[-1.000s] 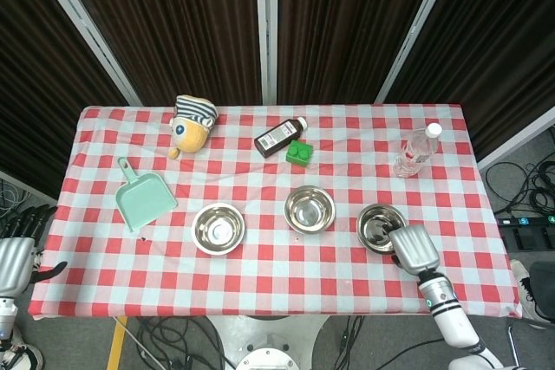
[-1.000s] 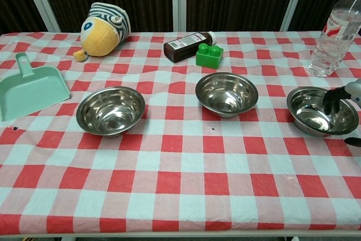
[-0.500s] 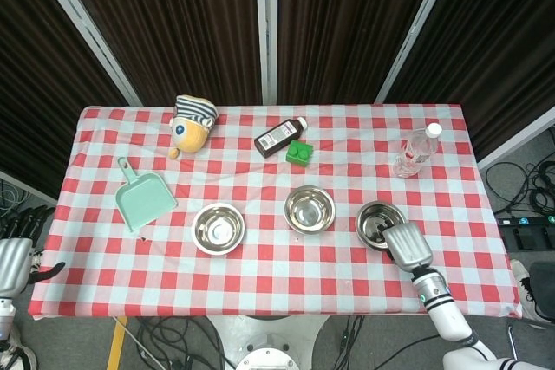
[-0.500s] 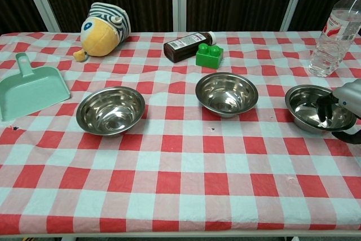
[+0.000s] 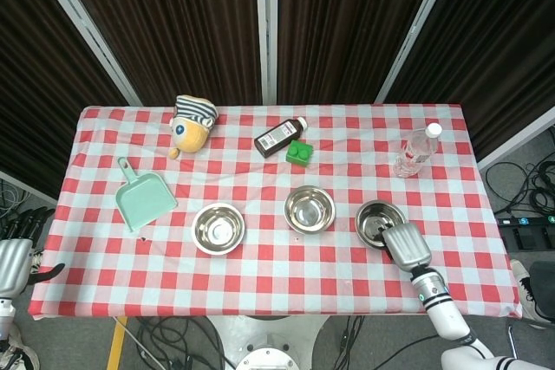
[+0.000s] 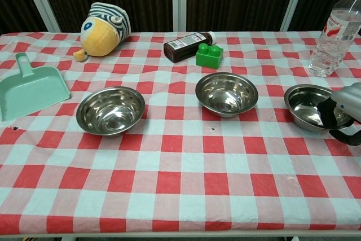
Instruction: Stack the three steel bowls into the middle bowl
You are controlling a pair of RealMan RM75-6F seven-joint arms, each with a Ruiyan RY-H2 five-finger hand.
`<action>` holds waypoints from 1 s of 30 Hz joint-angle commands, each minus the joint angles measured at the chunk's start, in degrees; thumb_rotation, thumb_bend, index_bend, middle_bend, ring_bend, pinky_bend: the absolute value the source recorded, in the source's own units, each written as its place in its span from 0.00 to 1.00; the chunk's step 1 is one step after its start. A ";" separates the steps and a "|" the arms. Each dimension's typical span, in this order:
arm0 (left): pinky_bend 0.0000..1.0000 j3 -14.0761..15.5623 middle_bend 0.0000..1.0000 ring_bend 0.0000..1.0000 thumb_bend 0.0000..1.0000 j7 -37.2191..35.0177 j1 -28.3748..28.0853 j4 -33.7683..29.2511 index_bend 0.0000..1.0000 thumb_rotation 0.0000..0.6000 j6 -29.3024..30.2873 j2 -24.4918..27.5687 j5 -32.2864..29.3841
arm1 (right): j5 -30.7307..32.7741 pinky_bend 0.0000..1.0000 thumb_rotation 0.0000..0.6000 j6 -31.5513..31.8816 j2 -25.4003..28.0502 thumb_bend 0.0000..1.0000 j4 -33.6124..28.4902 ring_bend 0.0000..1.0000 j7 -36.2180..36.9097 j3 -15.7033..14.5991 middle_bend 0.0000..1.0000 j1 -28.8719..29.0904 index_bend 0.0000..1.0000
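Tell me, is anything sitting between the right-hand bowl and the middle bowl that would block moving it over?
Nothing visible does. The right bowl, with the right hand at its rim, and the middle bowl have only bare checked tablecloth between them. The green block and brown bottle lie behind the middle bowl, off that line.

The right hand (image 5: 405,246) is reaching in from the table's near right corner, forearm angling up from below — its dark fingers (image 6: 327,112) are curling over the rim of the right bowl (image 6: 307,105), thumb outside. The left hand (image 5: 16,257) is hanging off the table's left edge — fingers apart, holding nothing.
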 commanded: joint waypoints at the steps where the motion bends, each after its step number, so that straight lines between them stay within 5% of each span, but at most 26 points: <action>1: 0.17 -0.02 0.21 0.13 0.12 -0.04 0.03 0.04 0.16 1.00 0.00 -0.01 -0.03 | -0.44 0.78 1.00 0.20 -0.16 0.40 0.56 0.79 0.64 -0.05 0.53 0.08 0.61; 30: 0.17 -0.32 0.21 0.13 0.12 -1.23 0.06 0.22 0.16 1.00 -0.31 -0.15 -0.35 | -3.58 0.78 1.00 5.57 1.06 0.43 -0.08 0.81 1.44 1.20 0.63 -0.08 0.74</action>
